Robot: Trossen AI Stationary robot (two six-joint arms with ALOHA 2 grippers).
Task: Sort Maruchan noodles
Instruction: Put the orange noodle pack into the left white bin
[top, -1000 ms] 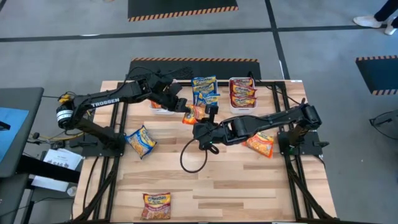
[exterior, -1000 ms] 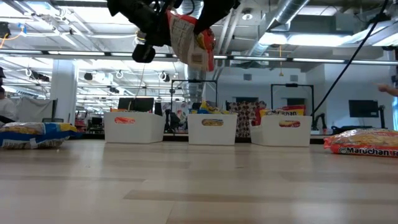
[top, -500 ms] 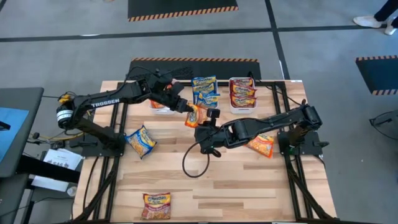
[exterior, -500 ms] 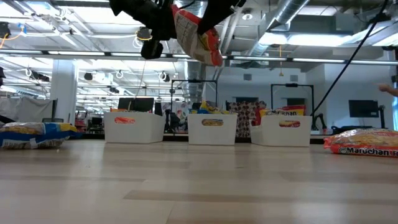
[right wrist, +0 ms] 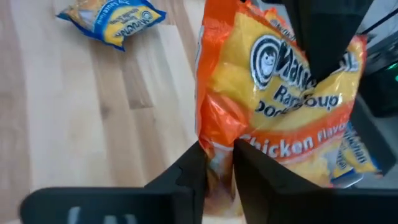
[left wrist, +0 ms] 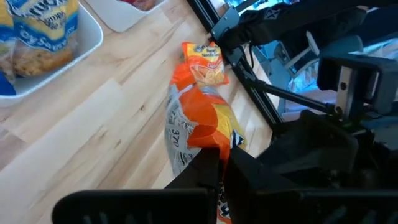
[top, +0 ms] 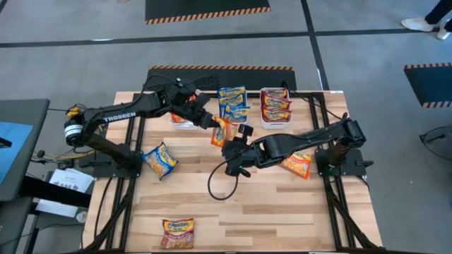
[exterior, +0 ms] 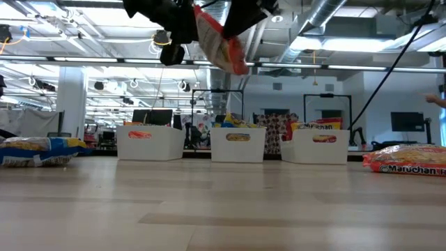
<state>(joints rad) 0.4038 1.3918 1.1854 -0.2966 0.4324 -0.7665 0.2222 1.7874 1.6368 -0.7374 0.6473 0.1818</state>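
an orange chicken-flavor maruchan packet (top: 222,131) hangs in mid-air above the desk (top: 282,212), between the two pincers. the left pincer (top: 212,123) is clamped on its upper edge, and the right pincer (top: 233,143) is opening at the opposite, lower edge; the left wrist view shows that arm's two fingers closed tight on the wrapper.

over the last second the packet has drifted a little away from the right pincer's side toward the bins and has tipped further over, while the right arm has pulled slightly back toward the desk's middle. the left pincer has kept its hold throughout, while the right one has begun to open. i read this as a hand-over in progress rather than a finished one: the right pincer must finish letting go before the packet can travel on.

just beyond the left pincer sit three white bins (exterior: 147,145): one directly behind it, one holding blue-and-yellow packets (top: 232,101), one holding dark red packets (top: 275,105). judging by the colours, the orange packet belongs in the bin nearest the left pincer.

more remains to sort: a blue-and-yellow packet (top: 159,160) lies well off to the left pincer's near side, an orange packet (top: 295,163) lies just beside the right arm, and another packet (top: 177,231) lies far from both, near the desk's front edge.
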